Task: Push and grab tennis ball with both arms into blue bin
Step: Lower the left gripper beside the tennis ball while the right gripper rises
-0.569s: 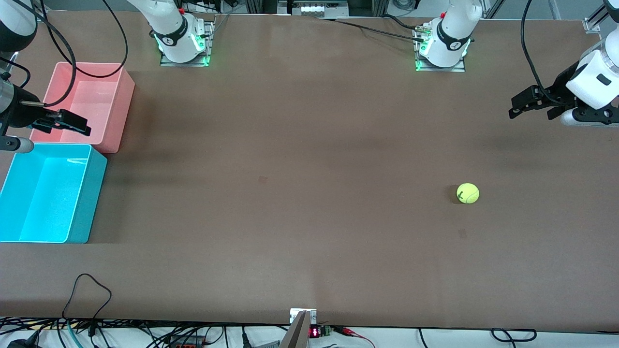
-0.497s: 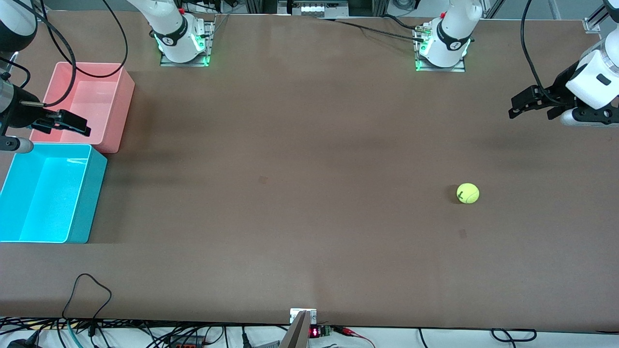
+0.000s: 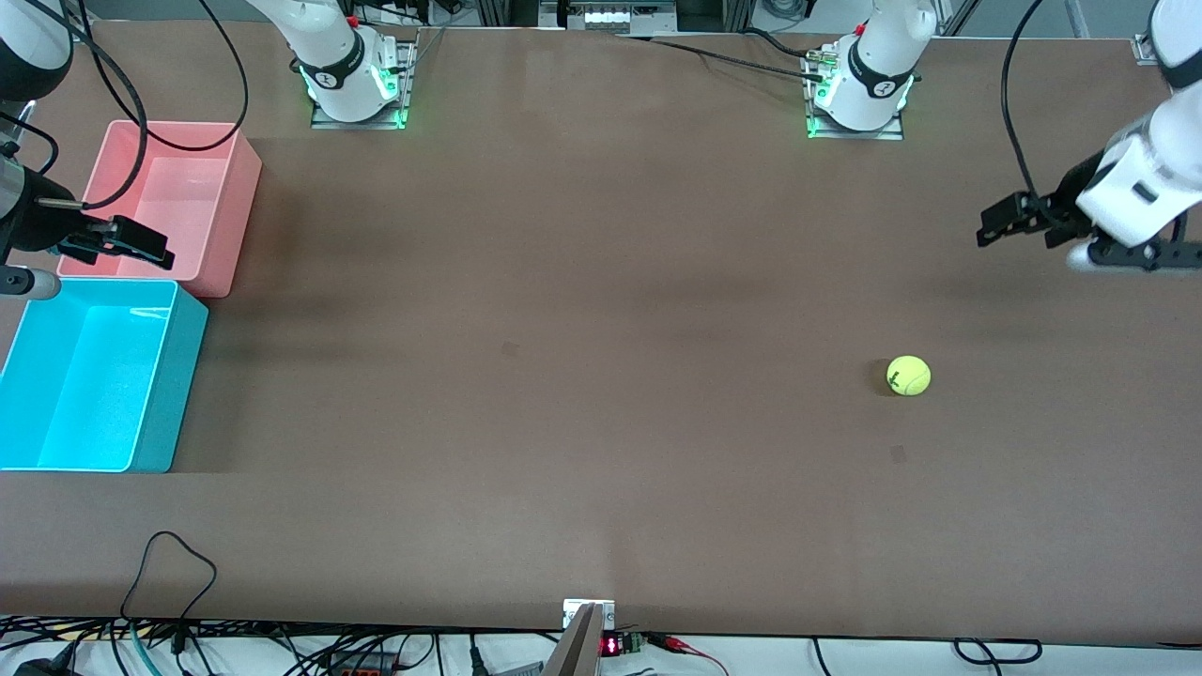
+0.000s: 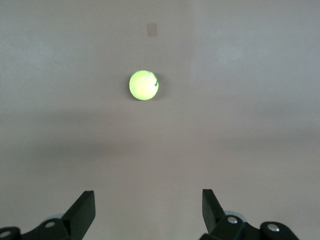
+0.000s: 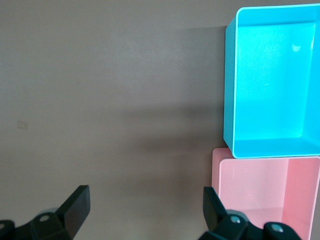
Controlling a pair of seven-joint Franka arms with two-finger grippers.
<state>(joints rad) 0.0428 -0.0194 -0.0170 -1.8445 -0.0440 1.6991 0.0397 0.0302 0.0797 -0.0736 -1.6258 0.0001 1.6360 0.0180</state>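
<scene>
The tennis ball [image 3: 908, 376] lies on the brown table [image 3: 563, 329] toward the left arm's end. In the left wrist view the ball [image 4: 143, 85] is ahead of the open fingers, apart from them. My left gripper [image 3: 1005, 223] hangs open and empty in the air over the table near that end; it also shows in the left wrist view [image 4: 148, 212]. The blue bin [image 3: 178, 394] stands empty at the right arm's end. My right gripper [image 3: 141, 244] is open and empty over the pink bin's edge, and shows in the right wrist view [image 5: 145, 210] with the blue bin [image 5: 229, 75].
A pink bin [image 3: 239, 207] stands empty against the blue bin, farther from the front camera; it also shows in the right wrist view [image 5: 260, 200]. Both arm bases stand along the table's back edge. Cables lie along the table's front edge [image 3: 169, 563].
My left gripper has moved a little down and toward the ball. The right gripper has barely shifted. The ball has not moved.
</scene>
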